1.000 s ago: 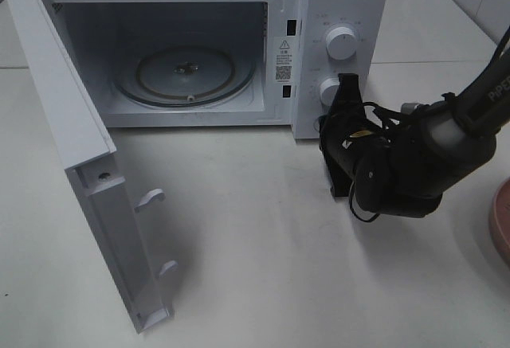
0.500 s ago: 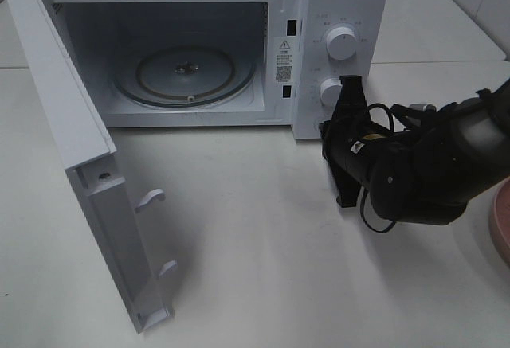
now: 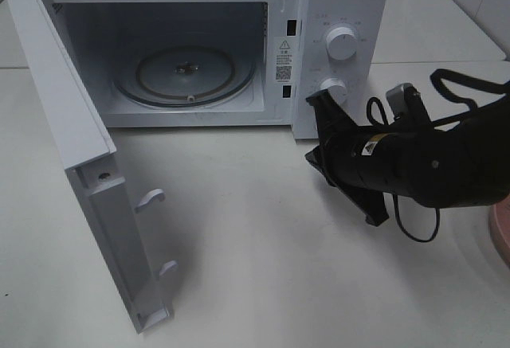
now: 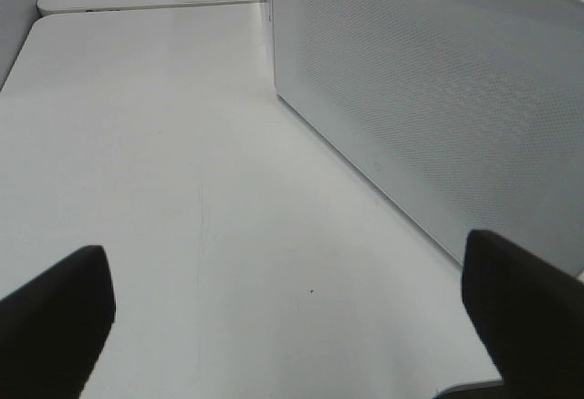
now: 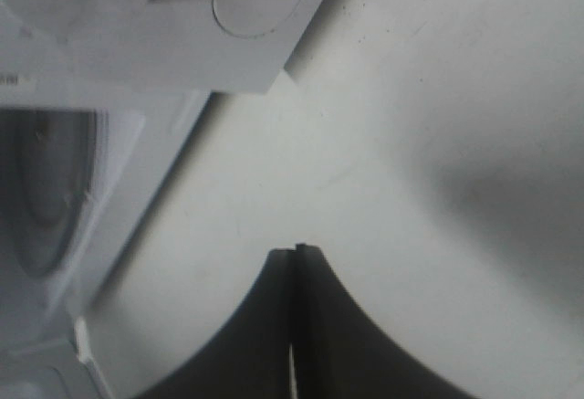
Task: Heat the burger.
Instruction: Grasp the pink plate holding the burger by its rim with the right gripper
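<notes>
Two states — left end effector spread wide above the desk beside the microwave, right end effector pinched shut on nothing near the lower knob. No view shows the burger.

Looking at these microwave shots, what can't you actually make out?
- Burger: in no view; the pink plate is cut off by the high view's right edge.
- Lower knob: partly behind the right claw in the high view; setting unreadable.
- Panel markings: too small in the high view, blurred in the right wrist view.
- Left claw: only its fingertips show, cut off by the left wrist view's edge.
</notes>
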You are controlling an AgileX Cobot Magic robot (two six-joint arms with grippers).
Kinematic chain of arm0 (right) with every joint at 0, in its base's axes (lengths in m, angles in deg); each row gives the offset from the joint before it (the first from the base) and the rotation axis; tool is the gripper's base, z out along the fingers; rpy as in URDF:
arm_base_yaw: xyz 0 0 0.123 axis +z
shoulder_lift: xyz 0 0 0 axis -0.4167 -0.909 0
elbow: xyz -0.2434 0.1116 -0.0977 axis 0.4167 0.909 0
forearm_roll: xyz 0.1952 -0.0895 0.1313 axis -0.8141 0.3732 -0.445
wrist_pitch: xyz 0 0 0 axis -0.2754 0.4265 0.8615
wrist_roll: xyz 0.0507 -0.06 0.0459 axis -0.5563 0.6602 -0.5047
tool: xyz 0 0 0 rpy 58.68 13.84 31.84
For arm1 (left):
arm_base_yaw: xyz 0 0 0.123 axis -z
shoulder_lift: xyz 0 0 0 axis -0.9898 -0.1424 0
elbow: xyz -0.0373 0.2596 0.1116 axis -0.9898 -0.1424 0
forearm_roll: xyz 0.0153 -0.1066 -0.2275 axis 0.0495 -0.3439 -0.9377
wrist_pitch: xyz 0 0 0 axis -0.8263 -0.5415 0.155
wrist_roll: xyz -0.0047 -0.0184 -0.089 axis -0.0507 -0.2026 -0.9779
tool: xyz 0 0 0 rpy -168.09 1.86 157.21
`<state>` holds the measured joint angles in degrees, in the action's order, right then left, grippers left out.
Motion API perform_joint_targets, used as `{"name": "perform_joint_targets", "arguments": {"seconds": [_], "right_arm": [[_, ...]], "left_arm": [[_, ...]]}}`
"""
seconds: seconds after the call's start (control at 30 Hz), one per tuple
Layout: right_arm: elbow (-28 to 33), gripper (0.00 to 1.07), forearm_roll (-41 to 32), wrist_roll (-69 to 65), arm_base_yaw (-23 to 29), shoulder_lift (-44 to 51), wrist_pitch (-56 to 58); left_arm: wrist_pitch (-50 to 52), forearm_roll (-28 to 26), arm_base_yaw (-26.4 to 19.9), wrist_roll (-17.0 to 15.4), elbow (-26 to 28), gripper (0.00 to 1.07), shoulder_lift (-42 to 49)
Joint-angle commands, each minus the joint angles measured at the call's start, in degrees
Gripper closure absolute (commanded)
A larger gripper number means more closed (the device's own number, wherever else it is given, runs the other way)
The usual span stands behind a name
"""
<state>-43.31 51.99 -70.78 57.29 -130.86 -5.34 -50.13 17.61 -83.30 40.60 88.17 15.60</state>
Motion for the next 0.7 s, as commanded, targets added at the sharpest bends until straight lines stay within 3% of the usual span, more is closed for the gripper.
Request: {"name": "perform_joint_targets", "arguments": {"seconds": [0.03, 0.27, 0.7], "right_arm": [[0.11, 1.07, 1.55, 9.40, 0.06, 2.69, 6.53], [0.06, 1.06, 1.55, 31.80, 0.06, 9.63, 24.41], [-7.16, 1.01, 9.97, 44.23, 0.06, 16.56, 48.01]], "left_arm": [[0.80, -0.06, -0.06, -0.11, -0.23, 0.09, 1.38], [0.80, -0.06, -0.06, -0.11, -0.23, 0.09, 1.38], [0.80, -0.06, -0.06, -0.11, -0.23, 0.09, 1.38]]}}
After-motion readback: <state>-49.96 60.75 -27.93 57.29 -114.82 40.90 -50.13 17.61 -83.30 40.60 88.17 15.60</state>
